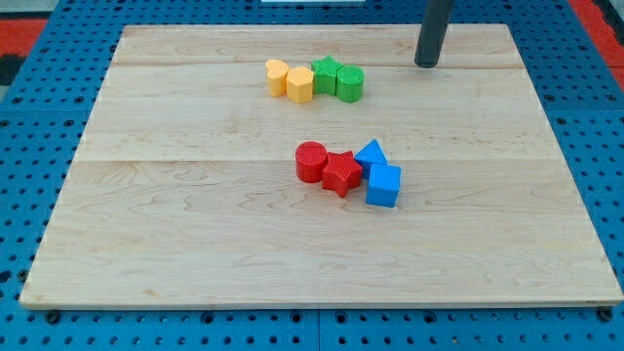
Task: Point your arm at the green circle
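The green circle (351, 84) is a short green cylinder at the right end of a row of blocks near the view's top. It touches a green star (326, 74) on its left. My tip (426, 64) rests on the wooden board, to the right of the green circle and slightly higher in the view, with a clear gap between them. The rod rises out of the view's top edge.
A yellow hexagon block (299, 85) and a yellow heart-like block (278, 75) sit left of the green star. In the middle lie a red cylinder (311, 162), a red star (341, 174), a blue triangle (370, 154) and a blue cube (383, 185), all clustered. The wooden board (195, 224) lies on a blue pegboard.
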`<action>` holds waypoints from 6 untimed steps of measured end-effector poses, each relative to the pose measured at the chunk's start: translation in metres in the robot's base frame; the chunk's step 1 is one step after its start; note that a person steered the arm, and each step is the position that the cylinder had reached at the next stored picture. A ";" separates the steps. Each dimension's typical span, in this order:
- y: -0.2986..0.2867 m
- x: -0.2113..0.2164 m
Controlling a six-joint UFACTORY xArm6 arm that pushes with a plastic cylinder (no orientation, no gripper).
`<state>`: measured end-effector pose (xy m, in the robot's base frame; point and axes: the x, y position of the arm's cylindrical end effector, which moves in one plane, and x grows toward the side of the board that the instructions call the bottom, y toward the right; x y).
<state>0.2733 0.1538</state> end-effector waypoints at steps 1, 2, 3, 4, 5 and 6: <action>-0.003 0.000; -0.005 0.009; -0.014 0.021; -0.023 0.022; -0.060 0.026; -0.100 0.046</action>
